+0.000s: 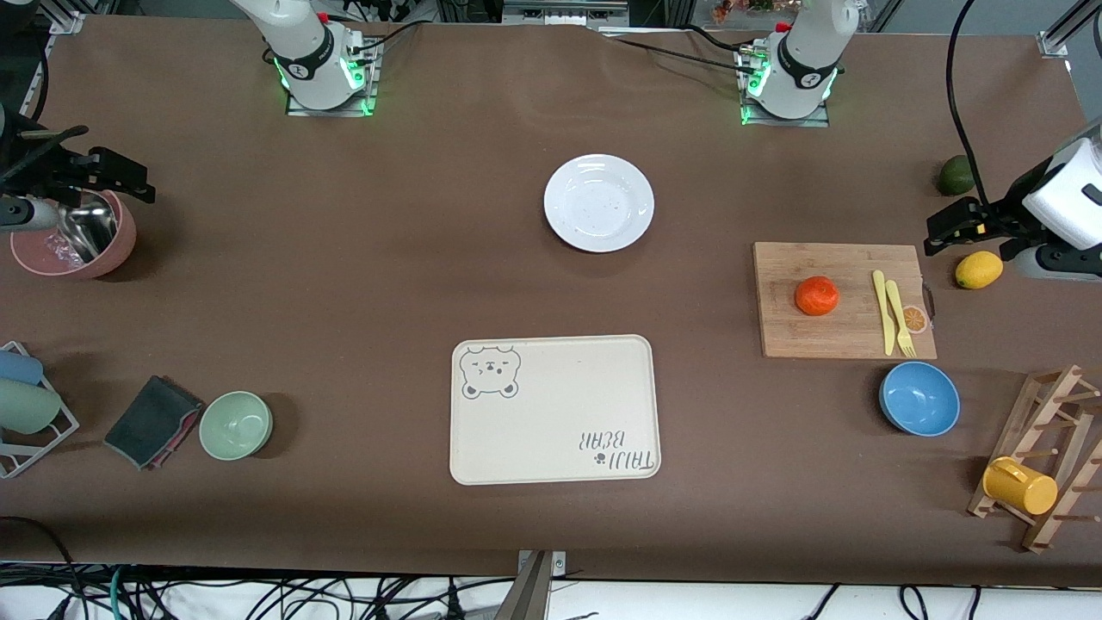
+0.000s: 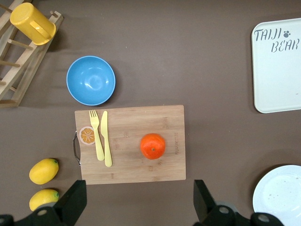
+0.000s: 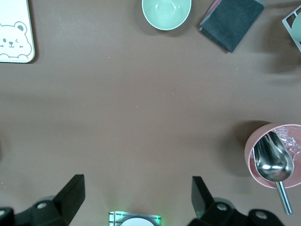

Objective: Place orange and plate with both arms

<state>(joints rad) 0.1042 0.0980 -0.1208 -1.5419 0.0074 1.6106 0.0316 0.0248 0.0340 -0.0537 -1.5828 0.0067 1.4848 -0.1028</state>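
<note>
On the cutting board [image 1: 844, 301] sits the orange [image 1: 816, 295], near the left arm's end, with the yellow knife [image 1: 882, 312] and fork [image 1: 900, 319] just beside it. Mid-table, the plate [image 1: 598, 202] lies flat, farther from the camera than the tray [image 1: 554, 409]. Both grippers hang with fingers spread, holding nothing: the left gripper [image 1: 947, 226] over the table near the cutting board's edge, the right gripper [image 1: 120, 176] over bare table. Risks, I'd say: the orange rolling off (round, lumpy), and that glossy plate rim slipping from a pinch.
</note>
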